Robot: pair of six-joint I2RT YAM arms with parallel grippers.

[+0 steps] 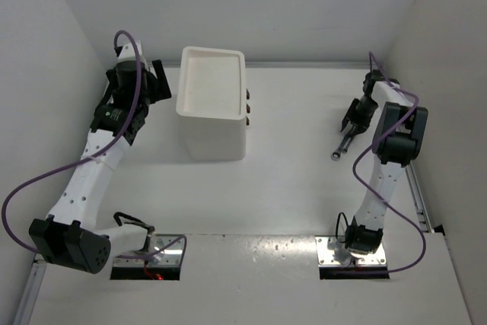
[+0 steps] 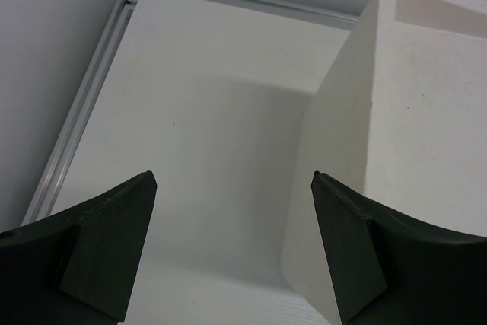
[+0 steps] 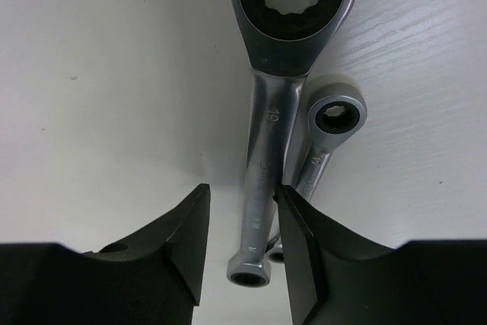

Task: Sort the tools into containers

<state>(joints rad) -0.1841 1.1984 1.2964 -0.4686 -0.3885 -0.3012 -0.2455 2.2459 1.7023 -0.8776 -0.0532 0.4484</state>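
- The desk carried everything. On it, in the upper left-centre of the overhead view, stood the white drawer unit, recessed tray top facing up, dark knobs on the side turned toward frame right. No drawer looked pulled out.
- The left gripper hovered at the upper left, just beside the unit's frame-left wall, its jaws released wide with only bare desk between them.
- The right gripper was low over the desk at the right of the overhead view. Its jaws were partly drawn in and straddled the shaft of the larger wrench. The frame-right finger looked to touch the shaft, while a gap showed beside the other, so nothing was clenched yet.
- The smaller wrench lay just beside the larger one, its mid-shaft hidden under that same finger.
- The step in hand looked like picking up the larger wrench alone. Done well, the frame-right finger would slip between the two shafts rather than ride over the small one, and the jaws would close fully before a straight lift.
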